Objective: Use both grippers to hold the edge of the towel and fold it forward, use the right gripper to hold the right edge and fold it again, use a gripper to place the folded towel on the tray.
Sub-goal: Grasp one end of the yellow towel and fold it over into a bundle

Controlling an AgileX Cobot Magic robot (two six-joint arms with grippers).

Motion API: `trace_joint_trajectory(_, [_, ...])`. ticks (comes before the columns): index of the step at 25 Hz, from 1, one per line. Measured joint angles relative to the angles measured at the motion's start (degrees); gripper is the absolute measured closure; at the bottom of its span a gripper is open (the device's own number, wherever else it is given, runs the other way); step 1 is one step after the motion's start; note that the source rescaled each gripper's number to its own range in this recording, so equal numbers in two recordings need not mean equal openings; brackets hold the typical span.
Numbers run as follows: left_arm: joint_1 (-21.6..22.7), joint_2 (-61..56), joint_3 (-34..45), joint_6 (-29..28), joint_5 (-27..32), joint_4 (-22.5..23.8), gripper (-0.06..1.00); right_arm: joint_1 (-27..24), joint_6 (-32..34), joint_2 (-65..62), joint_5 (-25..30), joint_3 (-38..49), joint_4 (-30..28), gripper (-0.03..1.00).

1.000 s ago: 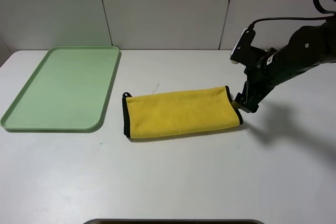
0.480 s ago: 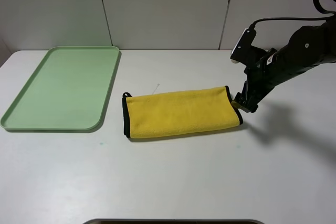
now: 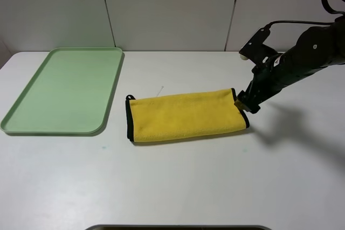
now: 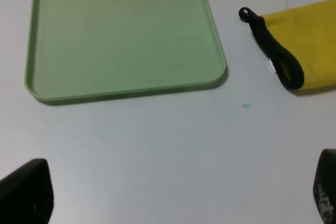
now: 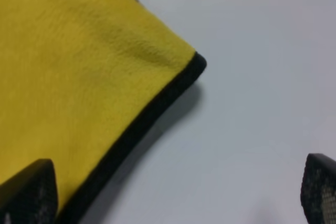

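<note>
The right arm (image 3: 310, 52) runs off the exterior view's right edge, so its base is unseen. Where the right gripper (image 3: 243, 104) meets the towel (image 3: 183, 116), the tips overlap the black edging, and contact cannot be told. The right wrist view crops the towel to one slightly blurred corner and shows only the ends of the fingers (image 5: 29, 192). In the left wrist view the left gripper (image 4: 173, 195) appears only as two fingertips (image 4: 26, 195) at the picture's edge. The same view cuts the towel to its looped end and the tray (image 4: 126, 92) short of its far end. A dark shape (image 3: 178, 227) is clipped at the exterior view's lower edge. A pale mark (image 3: 160, 90) beside the towel and a teal speck (image 4: 245, 106) are too small to identify.
</note>
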Motion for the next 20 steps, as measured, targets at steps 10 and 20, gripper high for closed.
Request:
trace_joint_trajectory(10, [0.00,0.00,0.00,0.05,0.00,0.00,-0.06,0.00,23.47,0.00,0.00,0.00,0.01,-0.03])
trace_joint_trajectory(20, [0.00,0.00,0.00,0.05,0.00,0.00,-0.06,0.55,35.33,0.00,2.18,0.10,1.60,-0.03])
